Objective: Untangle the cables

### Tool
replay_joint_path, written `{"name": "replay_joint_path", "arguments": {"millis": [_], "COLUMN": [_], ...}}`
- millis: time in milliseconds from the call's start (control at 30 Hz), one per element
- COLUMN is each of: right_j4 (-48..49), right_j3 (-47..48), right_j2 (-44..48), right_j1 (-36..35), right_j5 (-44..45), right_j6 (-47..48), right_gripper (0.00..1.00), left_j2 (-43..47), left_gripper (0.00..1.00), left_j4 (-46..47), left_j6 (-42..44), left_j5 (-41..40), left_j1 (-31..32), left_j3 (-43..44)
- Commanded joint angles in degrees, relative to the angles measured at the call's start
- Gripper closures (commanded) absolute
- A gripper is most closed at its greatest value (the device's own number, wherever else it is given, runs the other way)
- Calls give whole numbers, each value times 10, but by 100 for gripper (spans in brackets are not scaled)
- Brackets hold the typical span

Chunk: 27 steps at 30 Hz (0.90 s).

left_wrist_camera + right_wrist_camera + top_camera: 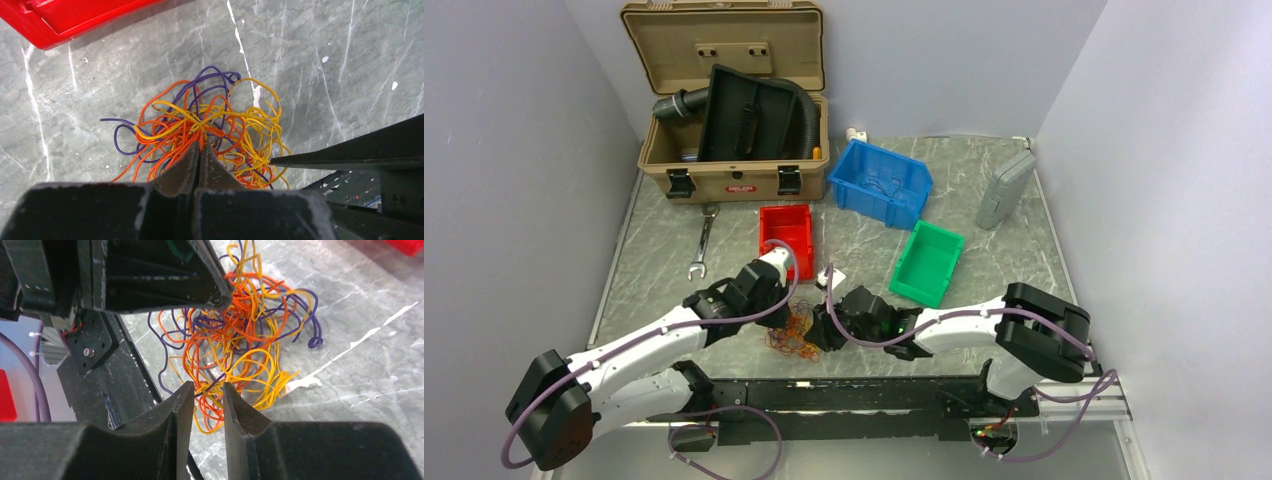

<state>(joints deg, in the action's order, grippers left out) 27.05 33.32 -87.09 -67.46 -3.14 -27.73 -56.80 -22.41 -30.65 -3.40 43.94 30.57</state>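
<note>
Thin orange, yellow and purple cables (pixel 210 125), wholly unseparated, are pinched by the left gripper (pixel 200 147) and straddled by the part-open right gripper (pixel 207 387).

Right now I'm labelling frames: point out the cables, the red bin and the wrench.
cables (pixel 210 125), left wrist view, middle of the tangle
red bin (pixel 792 232), top external view, bare floor
wrench (pixel 703 240), top external view, its shaft

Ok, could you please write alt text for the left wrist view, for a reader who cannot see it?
The left gripper is shut on a tangle of thin orange, yellow and purple cables lying on a grey marble table. A corner of a red bin shows at the top left.
</note>
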Motion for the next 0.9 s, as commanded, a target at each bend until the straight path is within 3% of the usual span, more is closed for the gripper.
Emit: {"name": "replay_joint_path", "arguments": {"millis": [0, 167, 433, 533, 567, 633, 667, 733, 867], "right_j4": [25, -20, -229, -226, -208, -161, -144, -128, -121], "right_j3": [-8, -12, 3, -5, -7, -12, -9, 7, 61], "right_j2": [-3, 23, 125, 155, 161, 158, 150, 123, 48], "right_j1": [-10, -10, -6, 4, 5, 5, 5, 4, 2], "right_j5": [10, 67, 369, 349, 314, 230, 199, 151, 116], "right_j6": [-11, -12, -107, -63, -34, 14, 31, 49, 56], "right_gripper": [73, 100, 100, 100, 89, 43, 30, 24, 24], "left_j2": [14, 35, 121, 144, 146, 144, 140, 130, 116], "left_gripper": [100, 100, 100, 100, 100, 100, 100, 100, 100], "left_j4": [-10, -21, -90, -91, -87, -77, -72, -68, -68], "left_j6": [8, 8, -5, 6, 10, 18, 21, 23, 24], "left_j5": [-19, -41, -126, -128, -121, -100, -90, -77, -67], "left_j1": [-3, -4, -12, -18, -19, -21, -20, -21, -21], "left_j3": [28, 30, 63, 65, 64, 64, 64, 67, 73]}}
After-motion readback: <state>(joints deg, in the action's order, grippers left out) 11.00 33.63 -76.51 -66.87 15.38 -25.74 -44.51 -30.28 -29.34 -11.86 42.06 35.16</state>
